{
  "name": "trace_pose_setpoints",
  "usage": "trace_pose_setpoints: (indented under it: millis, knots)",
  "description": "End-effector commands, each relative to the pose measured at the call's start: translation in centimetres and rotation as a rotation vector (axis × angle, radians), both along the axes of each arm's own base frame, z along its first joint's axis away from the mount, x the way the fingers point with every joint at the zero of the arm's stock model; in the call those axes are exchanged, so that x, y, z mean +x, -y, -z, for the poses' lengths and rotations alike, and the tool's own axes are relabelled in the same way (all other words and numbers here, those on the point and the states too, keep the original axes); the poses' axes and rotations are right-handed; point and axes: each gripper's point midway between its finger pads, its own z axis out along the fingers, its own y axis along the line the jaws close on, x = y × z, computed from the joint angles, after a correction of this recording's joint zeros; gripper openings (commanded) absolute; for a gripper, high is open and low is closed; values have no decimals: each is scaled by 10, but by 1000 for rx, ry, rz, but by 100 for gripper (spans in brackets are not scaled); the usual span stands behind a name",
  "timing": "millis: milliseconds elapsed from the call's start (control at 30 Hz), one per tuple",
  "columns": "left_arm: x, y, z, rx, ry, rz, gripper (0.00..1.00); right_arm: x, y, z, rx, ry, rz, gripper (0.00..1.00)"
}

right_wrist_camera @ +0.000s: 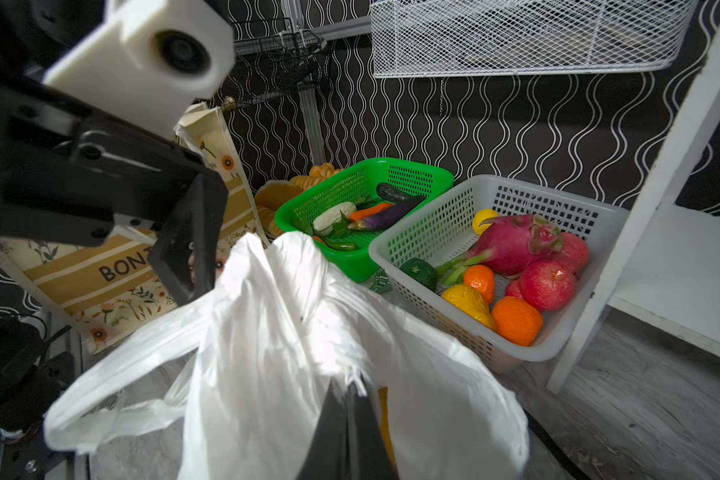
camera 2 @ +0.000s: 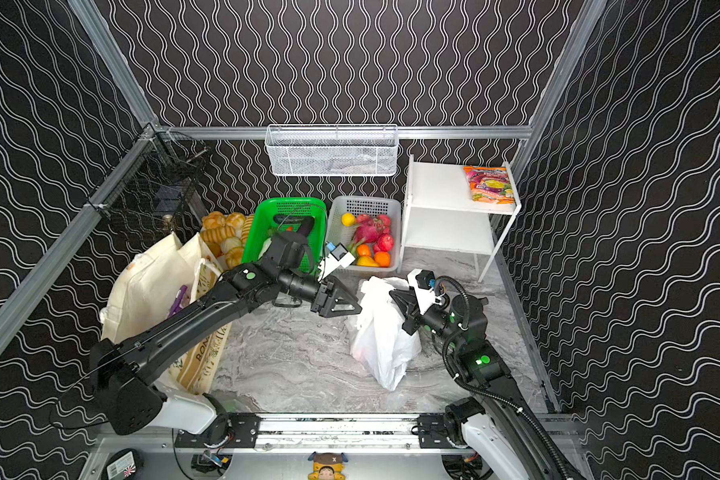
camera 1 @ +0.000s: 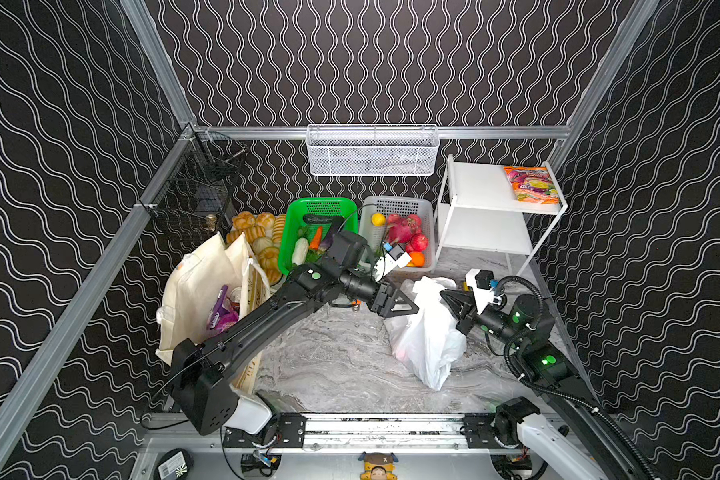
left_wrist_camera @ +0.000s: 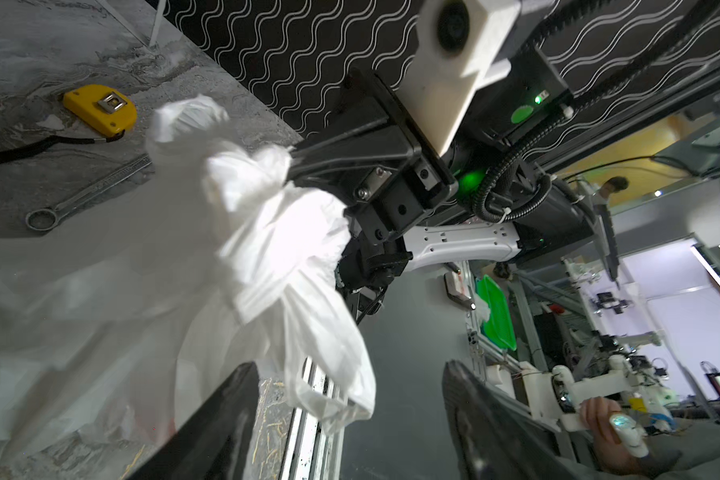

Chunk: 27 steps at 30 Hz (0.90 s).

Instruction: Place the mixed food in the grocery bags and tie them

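Right of centre in a top view, the right gripper (camera 1: 445, 294) pinches the white plastic bag (camera 1: 425, 340); the left gripper (camera 1: 412, 307) stands open beside it.

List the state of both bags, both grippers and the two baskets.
white plastic bag, standing, top bunched and pinched.
canvas tote, upright, mouth open, purple packets inside.
left gripper, open, holding nothing.
right gripper, shut on the white plastic bag.
green basket, holds vegetables.
white basket, holds fruit.
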Motion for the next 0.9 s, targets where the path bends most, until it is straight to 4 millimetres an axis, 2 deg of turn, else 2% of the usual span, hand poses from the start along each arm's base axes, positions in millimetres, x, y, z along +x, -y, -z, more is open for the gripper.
trace_pose_setpoints:
  millis: [0,33,67,133,167,200,333,467,567,700,800,867]
  knots:
    - [8,-2,32,196,108,-62,67,-1,0,-11,29,12,0,0]
    - [11,-3,39,235,111,-66,62,-1,-1,-11,32,12,-5,0]
    - [15,-4,44,266,117,-77,50,-3,-1,-11,34,6,-9,0]
    - [27,-10,52,324,151,-139,18,-4,0,-11,35,-1,-4,0]
    - [33,-14,53,340,166,-178,7,-5,3,-9,23,-11,9,0]
    - [39,-18,51,337,183,-216,0,-5,6,-7,9,-17,29,0]
    - [57,-35,39,237,129,-300,0,-7,16,2,-47,-37,78,0]
    - [66,-49,43,237,69,-321,0,-8,20,13,-109,-75,88,0]
    - [64,-49,48,248,55,-300,0,-8,20,11,-112,-70,88,0]
    - [72,-62,65,338,42,-364,0,-4,23,9,-109,-64,115,0]
    - [64,-53,57,258,36,-299,0,-2,22,11,-120,-69,115,0]
    - [60,-48,54,224,21,-266,0,-11,10,12,-99,-63,22,0]
